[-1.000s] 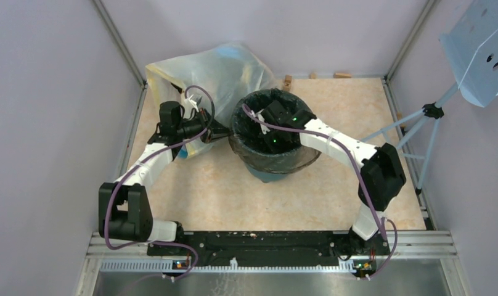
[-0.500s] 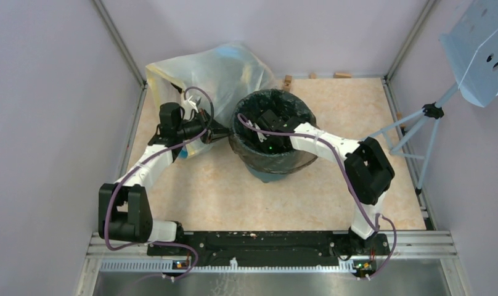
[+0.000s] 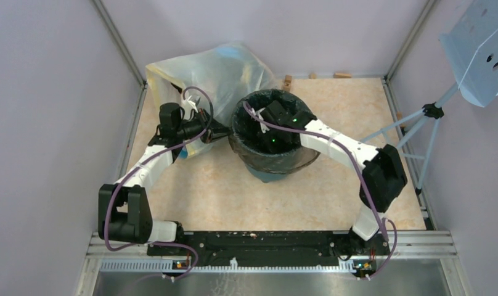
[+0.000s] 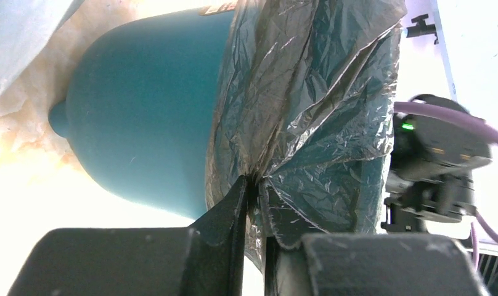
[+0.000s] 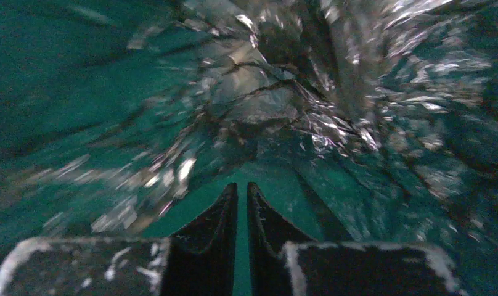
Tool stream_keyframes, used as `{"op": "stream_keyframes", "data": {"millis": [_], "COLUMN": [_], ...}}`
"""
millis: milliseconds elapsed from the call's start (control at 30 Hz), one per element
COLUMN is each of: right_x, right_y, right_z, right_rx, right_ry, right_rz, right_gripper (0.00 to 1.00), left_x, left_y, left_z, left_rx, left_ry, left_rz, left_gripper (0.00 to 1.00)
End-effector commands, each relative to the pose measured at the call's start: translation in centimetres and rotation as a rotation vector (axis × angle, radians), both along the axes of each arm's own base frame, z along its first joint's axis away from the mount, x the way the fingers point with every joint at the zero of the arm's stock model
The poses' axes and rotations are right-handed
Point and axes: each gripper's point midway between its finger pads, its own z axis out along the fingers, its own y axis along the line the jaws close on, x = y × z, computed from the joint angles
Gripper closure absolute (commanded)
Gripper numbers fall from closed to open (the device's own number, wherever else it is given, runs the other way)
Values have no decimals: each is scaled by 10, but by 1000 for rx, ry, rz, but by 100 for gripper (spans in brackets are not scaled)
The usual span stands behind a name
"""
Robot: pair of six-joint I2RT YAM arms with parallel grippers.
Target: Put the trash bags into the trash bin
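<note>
We see the left gripper clamped on the trash bag edge draped outside the trash bin. The right gripper, inside the lined bin, is nearly closed, gripping nothing.

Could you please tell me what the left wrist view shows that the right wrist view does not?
Only the left wrist view shows the teal outer wall of the bin, the bag draped down its outside, the left gripper pinching a fold of it, and part of the right arm. Only the right wrist view shows the lined interior and the right gripper, jaws almost together with nothing between. Both show the black bag with teal showing through.
</note>
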Motion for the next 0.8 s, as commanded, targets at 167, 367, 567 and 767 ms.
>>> {"op": "stream_keyframes", "data": {"millis": [167, 367, 567, 767], "right_x": [8, 12, 25, 26], "right_y": [3, -16, -75, -148], "right_z": [144, 212, 263, 252], "right_rx": [199, 270, 322, 311], "right_ry": [-226, -356, -499, -504], "right_rz": [-56, -179, -429, -667], "right_gripper": [75, 51, 35, 31], "left_x": [-7, -11, -35, -53], "left_y": [1, 26, 31, 39], "left_z": [4, 1, -7, -12], "left_rx": [31, 220, 231, 269], "left_ry": [-12, 10, 34, 12], "left_rz": [14, 167, 195, 215], "left_gripper": [69, 47, 36, 26]}}
